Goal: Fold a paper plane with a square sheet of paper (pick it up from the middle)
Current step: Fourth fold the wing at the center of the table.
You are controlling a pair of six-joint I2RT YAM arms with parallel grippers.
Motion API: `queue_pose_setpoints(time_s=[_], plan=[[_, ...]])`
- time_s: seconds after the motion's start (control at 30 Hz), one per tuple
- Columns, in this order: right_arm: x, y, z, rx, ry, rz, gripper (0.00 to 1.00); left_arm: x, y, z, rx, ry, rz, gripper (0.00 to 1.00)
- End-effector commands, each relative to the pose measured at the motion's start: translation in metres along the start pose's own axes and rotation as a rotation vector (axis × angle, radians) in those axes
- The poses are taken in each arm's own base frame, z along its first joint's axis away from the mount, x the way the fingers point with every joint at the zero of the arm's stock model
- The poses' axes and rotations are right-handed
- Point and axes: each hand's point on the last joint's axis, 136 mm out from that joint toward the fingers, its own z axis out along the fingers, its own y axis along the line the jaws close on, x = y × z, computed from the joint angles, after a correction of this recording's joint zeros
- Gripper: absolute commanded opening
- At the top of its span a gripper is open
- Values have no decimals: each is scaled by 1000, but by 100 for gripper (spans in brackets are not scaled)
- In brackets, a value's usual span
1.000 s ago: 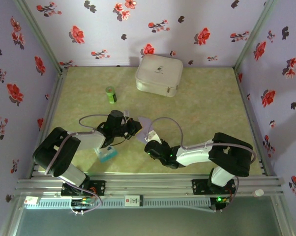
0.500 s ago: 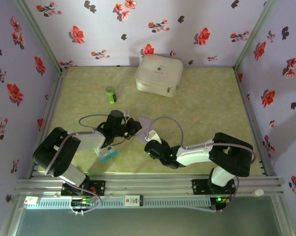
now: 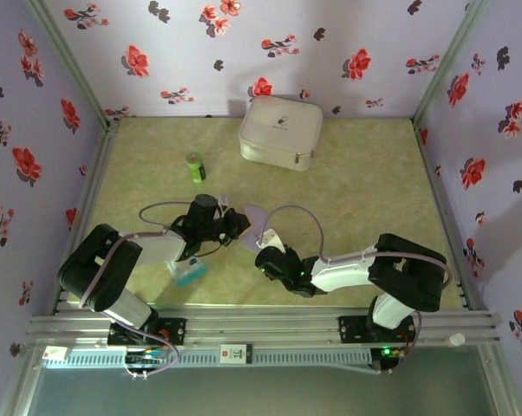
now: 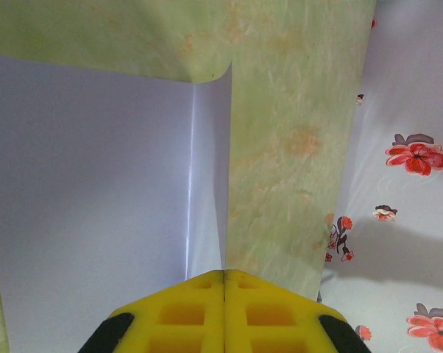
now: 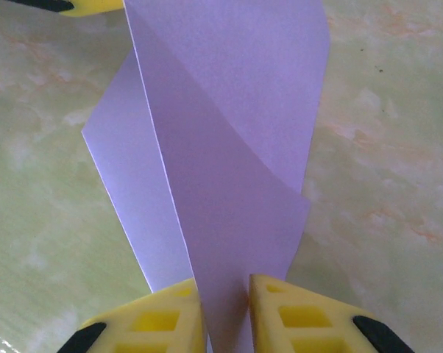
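The square sheet of paper (image 5: 229, 147) is hanging folded above the middle of the counter (image 3: 365, 182), its long axis running between the two tools. The left tool (image 4: 224, 283) is pinching one edge with its yellow pads pressed fully together. The right tool (image 5: 225, 309) has the opposite end loosely in a narrow gap. Both arms are reaching inward, forearms low and elbows bent.

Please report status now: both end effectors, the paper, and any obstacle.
Left end effector shut on paper edge. Right end effector part open around paper, partly folded, held by the left only. Nothing in the way.
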Motion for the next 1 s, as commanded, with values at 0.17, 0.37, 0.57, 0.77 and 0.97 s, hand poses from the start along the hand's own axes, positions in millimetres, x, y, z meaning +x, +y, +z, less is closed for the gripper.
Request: queue_pose_setpoints(time_s=[0.17, 0.37, 0.57, 0.77, 0.97], plan=[[9, -7, 1, 16, 22, 11, 19, 0, -5, 3, 12, 7, 27, 6], [6, -7, 2, 9, 15, 20, 13, 0, -6, 3, 12, 7, 29, 6], [4, -5, 3, -7, 12, 33, 10, -1, -7, 2, 13, 5, 30, 7], [3, -5, 4, -16, 14, 50, 8, -1, -8, 2, 12, 5, 35, 16], [5, -4, 6, -48, 14, 108, 8, -5, -13, -9, -20, -25, 79, 34]])
